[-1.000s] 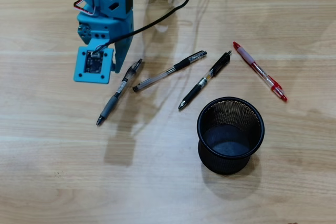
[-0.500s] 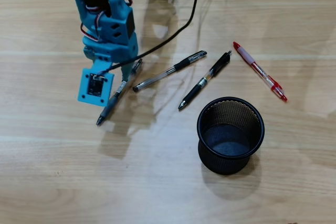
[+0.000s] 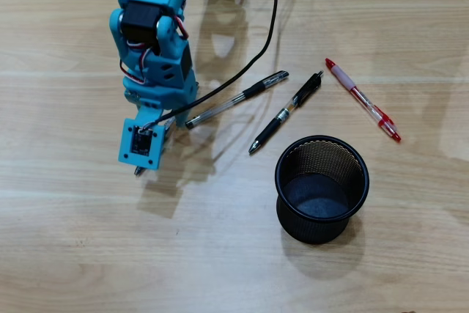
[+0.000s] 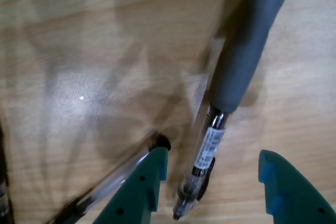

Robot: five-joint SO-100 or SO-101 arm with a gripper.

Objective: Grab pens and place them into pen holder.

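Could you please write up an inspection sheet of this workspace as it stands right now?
Surface: light wooden table, bare.
Job's things: grey-sleeved pen between the open fingers; clear pen, black pen and red pen lie on the table; pen holder upright, empty.
Clutter: nothing seen.
Grippers: gripper open, astride the grey-sleeved pen.
Cables: black cable trails across the table to the arm.
Surroundings: nothing seen.

Turquoise plastic arm [image 3: 155, 49], black cable [image 3: 253, 42]
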